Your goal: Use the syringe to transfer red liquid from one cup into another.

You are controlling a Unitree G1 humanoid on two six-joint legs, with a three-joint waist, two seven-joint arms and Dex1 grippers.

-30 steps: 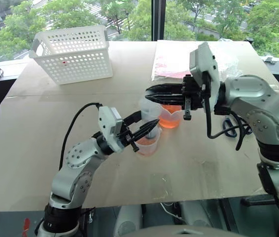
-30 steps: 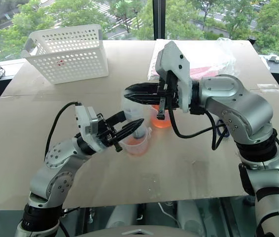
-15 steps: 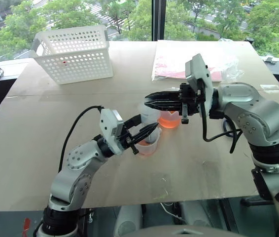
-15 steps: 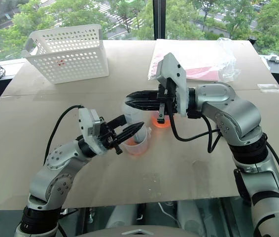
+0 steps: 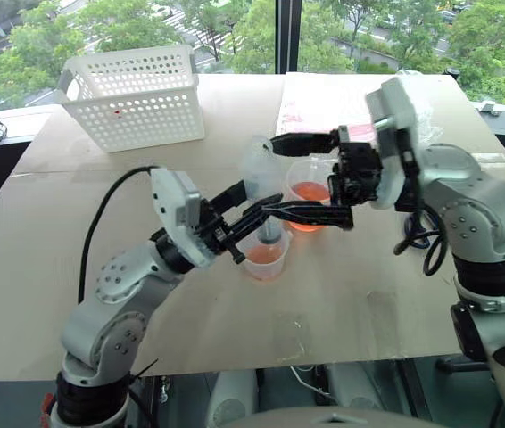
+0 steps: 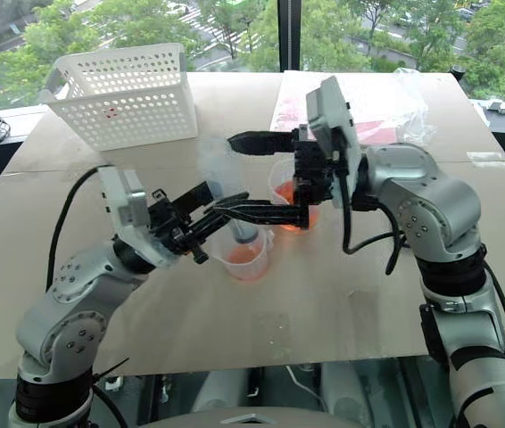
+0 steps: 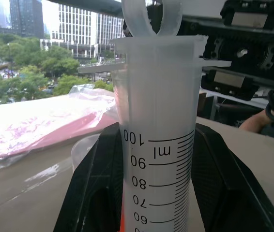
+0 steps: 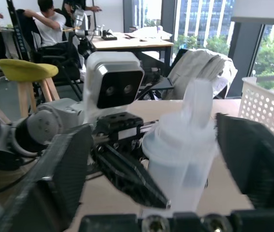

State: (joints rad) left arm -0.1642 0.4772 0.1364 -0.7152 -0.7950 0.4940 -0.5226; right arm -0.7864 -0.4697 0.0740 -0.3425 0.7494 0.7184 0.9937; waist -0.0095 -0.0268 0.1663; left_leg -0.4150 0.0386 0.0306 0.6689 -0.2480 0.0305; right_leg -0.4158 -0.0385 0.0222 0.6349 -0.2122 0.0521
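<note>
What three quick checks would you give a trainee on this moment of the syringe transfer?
1. True or false: the left gripper is shut on the barrel of the syringe.
2. Pick one. The right gripper is: A, open, with a finger on either side of the syringe's upper end; B, shut on the thumb loop; C, shut on a cup's rim.
3. Which cup lies under the syringe's lower end, the smaller cup or the spouted cup?

Key: 1 true. 2 A. 3 the smaller cup.
</note>
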